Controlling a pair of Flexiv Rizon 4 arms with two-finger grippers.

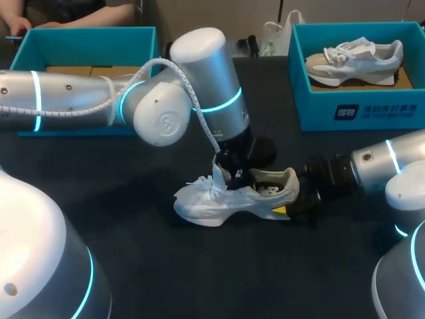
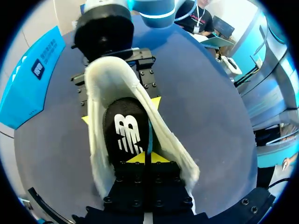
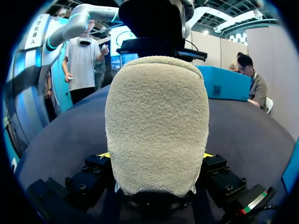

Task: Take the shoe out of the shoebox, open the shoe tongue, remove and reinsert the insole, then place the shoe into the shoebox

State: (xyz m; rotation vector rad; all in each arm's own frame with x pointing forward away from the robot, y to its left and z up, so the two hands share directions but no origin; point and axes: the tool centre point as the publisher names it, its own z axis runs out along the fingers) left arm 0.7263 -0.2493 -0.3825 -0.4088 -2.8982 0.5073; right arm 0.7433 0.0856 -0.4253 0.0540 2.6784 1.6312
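Note:
A white shoe stands upright mid-table, toe towards the left. My left gripper reaches down into its opening. In the left wrist view its yellow tips are shut on the edge of the black insole inside the shoe. My right gripper holds the heel from the right. In the right wrist view the fuzzy heel fills the gap of the right gripper, a yellow tip pressed on each side. The right gripper's fingers flank the heel.
A teal shoebox at the back right holds a second white shoe. Another teal box stands at the back left behind my left arm. A plastic bag lies between them at the far edge.

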